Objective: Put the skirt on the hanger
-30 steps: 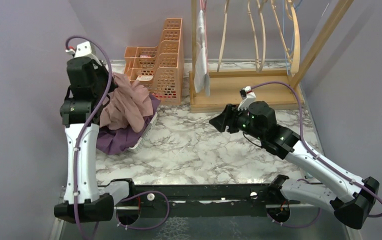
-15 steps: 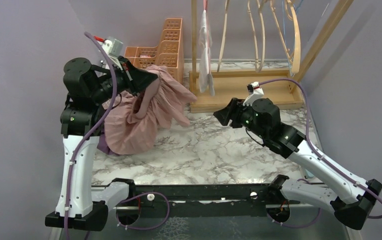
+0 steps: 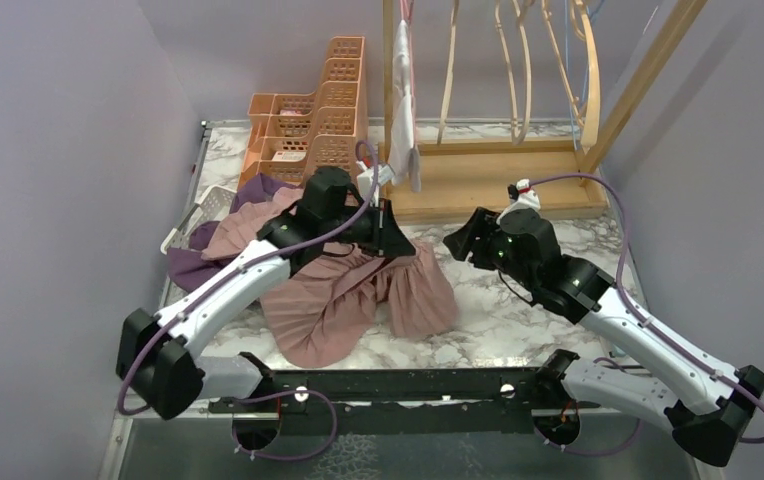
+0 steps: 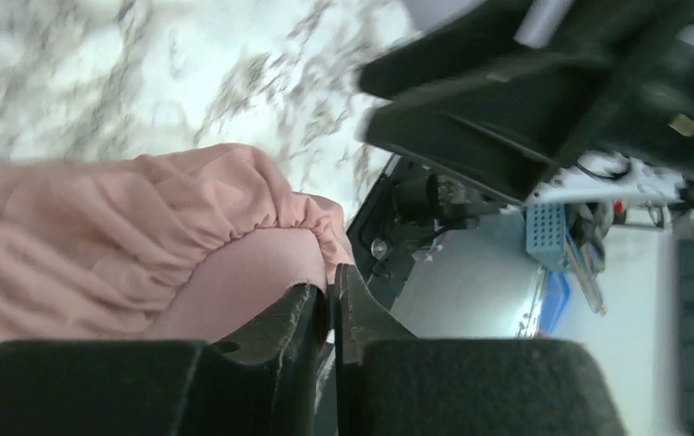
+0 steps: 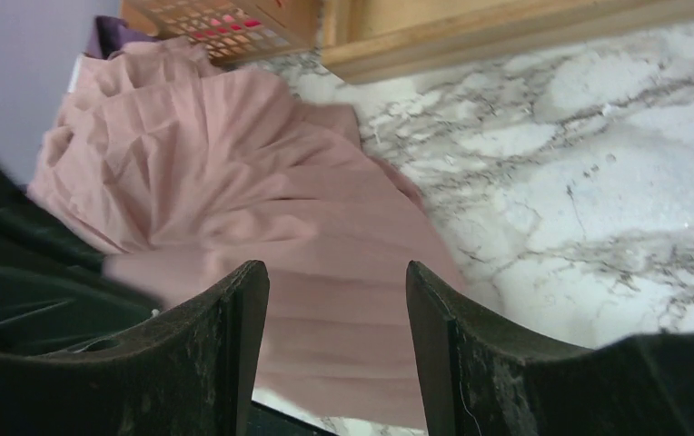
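The pink pleated skirt (image 3: 343, 300) hangs from my left gripper (image 3: 398, 243) and spreads over the marble table's middle. In the left wrist view the gripper (image 4: 332, 291) is shut on the skirt's gathered waistband (image 4: 262, 204). My right gripper (image 3: 460, 243) is open and empty just right of the left one, above the table. In the right wrist view its open fingers (image 5: 234, 318) frame the skirt (image 5: 262, 182) below. Wooden hangers (image 3: 518, 60) hang on the wooden rack (image 3: 478, 185) at the back.
An orange tiered basket (image 3: 318, 130) stands at the back left. A purple garment (image 3: 193, 265) lies in a white tray (image 3: 198, 210) at the left. A pale cloth (image 3: 403, 100) hangs from the rack's left post.
My left arm has swung from the far left to the table's middle, carrying the skirt out of the tray. The right gripper has shifted slightly right.
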`<control>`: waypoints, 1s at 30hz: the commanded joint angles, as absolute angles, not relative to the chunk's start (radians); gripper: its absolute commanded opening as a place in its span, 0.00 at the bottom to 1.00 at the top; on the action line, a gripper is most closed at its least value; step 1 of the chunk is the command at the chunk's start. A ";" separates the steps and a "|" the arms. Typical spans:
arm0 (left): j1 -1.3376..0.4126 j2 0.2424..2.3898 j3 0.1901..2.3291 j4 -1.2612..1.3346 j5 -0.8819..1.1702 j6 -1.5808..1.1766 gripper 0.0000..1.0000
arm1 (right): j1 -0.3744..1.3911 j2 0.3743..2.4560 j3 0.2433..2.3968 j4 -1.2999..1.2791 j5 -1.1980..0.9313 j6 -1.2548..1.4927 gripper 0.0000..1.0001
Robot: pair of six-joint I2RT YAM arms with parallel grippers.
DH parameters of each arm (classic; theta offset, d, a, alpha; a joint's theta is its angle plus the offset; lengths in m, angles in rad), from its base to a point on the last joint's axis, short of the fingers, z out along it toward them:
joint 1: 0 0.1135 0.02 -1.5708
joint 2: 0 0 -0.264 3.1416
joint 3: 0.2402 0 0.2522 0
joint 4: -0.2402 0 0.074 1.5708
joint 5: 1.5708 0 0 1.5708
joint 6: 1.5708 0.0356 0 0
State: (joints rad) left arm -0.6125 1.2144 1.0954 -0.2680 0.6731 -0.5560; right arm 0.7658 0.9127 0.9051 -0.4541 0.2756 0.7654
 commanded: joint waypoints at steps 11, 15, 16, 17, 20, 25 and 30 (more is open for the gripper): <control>-0.611 1.337 1.115 -0.451 0.305 -0.525 0.52 | 0.770 1.023 0.853 -0.492 0.089 0.663 0.66; -0.612 1.282 1.049 -0.571 0.190 -0.508 0.50 | 0.771 1.107 0.864 -0.472 -0.039 0.603 0.64; -0.611 1.266 1.027 -0.590 0.182 -0.510 0.49 | 0.770 1.131 0.861 -0.460 -0.077 0.584 0.63; -0.612 1.248 1.006 -0.602 0.178 -0.515 0.48 | 0.771 1.154 0.859 -0.456 -0.112 0.568 0.61; -0.612 1.197 0.942 -0.604 0.193 -0.535 0.47 | 0.772 1.218 0.838 -0.440 -0.194 0.540 0.58; -0.613 1.145 0.859 -0.592 0.253 -0.554 0.46 | 0.775 1.310 0.817 -0.405 -0.219 0.519 0.54; -0.621 1.109 0.747 -0.525 0.288 -0.592 0.42 | 0.779 1.409 0.842 -0.387 -0.179 0.543 0.49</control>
